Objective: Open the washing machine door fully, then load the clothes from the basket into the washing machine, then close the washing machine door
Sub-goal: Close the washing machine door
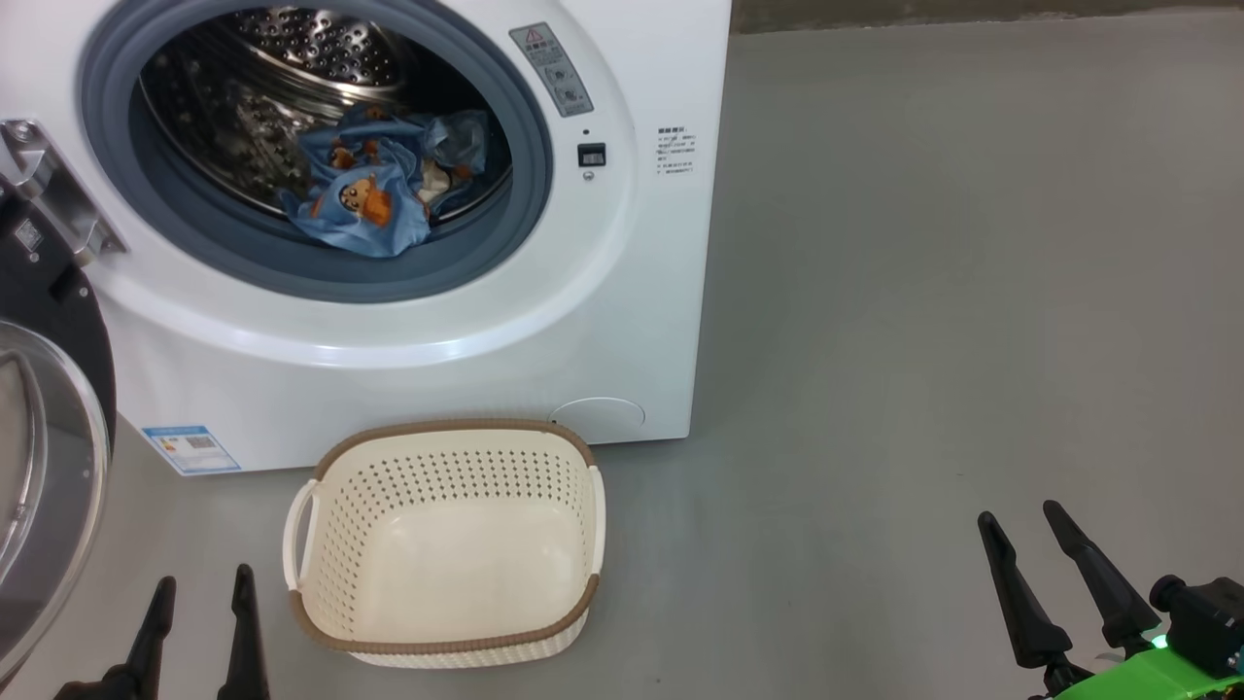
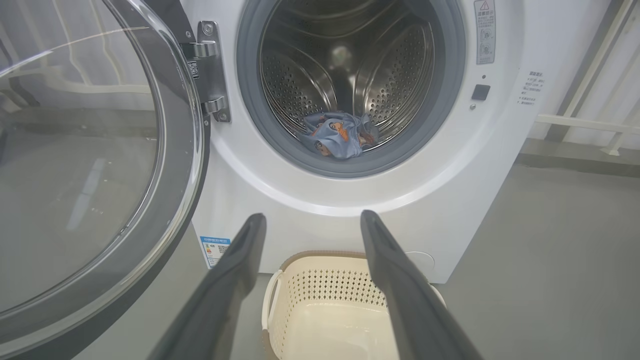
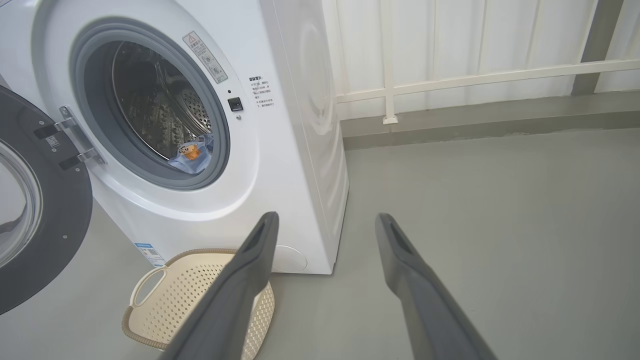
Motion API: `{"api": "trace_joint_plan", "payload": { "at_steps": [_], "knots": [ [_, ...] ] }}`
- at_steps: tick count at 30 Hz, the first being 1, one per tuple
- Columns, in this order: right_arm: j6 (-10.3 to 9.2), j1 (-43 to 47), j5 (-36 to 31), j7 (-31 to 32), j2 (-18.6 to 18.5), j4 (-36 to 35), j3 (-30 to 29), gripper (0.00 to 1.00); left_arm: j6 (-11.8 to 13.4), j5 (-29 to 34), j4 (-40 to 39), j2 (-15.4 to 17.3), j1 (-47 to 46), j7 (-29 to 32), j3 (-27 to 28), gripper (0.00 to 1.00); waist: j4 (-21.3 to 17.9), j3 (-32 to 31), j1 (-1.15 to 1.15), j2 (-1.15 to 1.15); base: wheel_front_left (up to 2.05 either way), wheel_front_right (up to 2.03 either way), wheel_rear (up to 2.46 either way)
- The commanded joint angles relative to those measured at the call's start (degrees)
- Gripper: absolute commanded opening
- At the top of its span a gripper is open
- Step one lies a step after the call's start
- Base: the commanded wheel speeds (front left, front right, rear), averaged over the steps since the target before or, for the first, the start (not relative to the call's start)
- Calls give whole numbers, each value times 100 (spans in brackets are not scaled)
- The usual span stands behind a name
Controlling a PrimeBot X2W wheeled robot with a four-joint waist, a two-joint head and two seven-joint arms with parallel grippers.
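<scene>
Head view: the clothes (image 1: 374, 190) are seen low in the drum of the washing machine (image 1: 622, 292), just inside the grey gasket; the basket (image 1: 447, 425) is emptied on the floor in front; the washing machine door (image 1: 68, 321) is swung wide at the left, so closing is judged to remain; the left tool (image 1: 204, 580) and right tool (image 1: 1020, 515) are spread wide, nothing held, kept low and apart from everything.

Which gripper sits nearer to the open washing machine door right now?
Left. The left gripper sits close beside the washing machine door's lower rim; the right gripper is far to the right, past the basket, over bare floor.
</scene>
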Motion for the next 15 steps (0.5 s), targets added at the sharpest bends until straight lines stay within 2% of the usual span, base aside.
{"api": "trace_joint_plan", "payload": {
  "at_steps": [1,9,15],
  "knots": [
    [25,-82,-91,-47,-133,-153,88,100,-6,25,-163,118,-175,-38,153,100,11,6,0,0,-14,14,0],
    [25,-93,-104,-47,-138,-168,142,100,-9,-21,-126,96,-190,-38,133,100,135,19,0,0,0,0,0],
    [25,-127,-102,-47,-138,-180,219,100,-10,-83,-155,58,-162,-38,175,100,434,24,0,0,0,0,0]
  ]
}}
